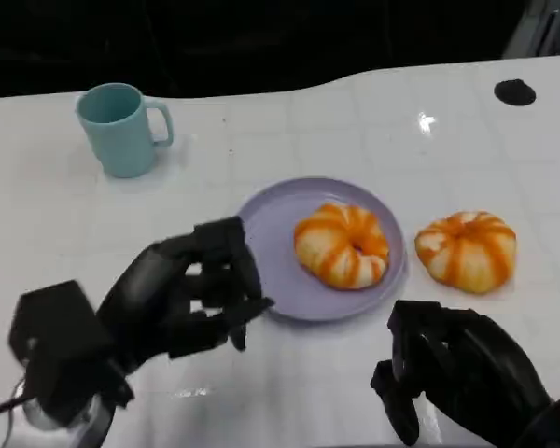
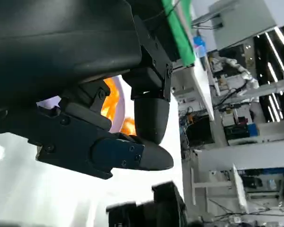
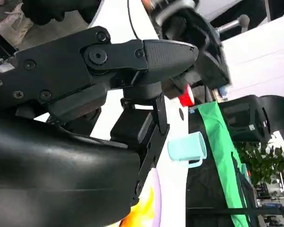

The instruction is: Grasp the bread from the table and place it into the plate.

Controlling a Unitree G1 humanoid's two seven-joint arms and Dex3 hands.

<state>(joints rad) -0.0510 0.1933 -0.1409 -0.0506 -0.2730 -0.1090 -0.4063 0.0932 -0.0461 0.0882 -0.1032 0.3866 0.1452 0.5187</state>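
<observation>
Right hand [image 1: 462, 369]: nearest camera, low over table [image 1: 56, 205], fingers curled in, holding nothing. Left hand [image 1: 182, 294]: beside plate [image 1: 266, 219] rim, fingers loosely bent, nothing held. Bread on plate [image 1: 342, 245]: already seated. Second bread [image 1: 467, 249]: on table, just right of plate, ahead of right hand. Mug [image 1: 123, 128]: far left, well apart. You: open right fingers first, approach second bread from above, grip across width, lift clear of rim, set beside first.
</observation>
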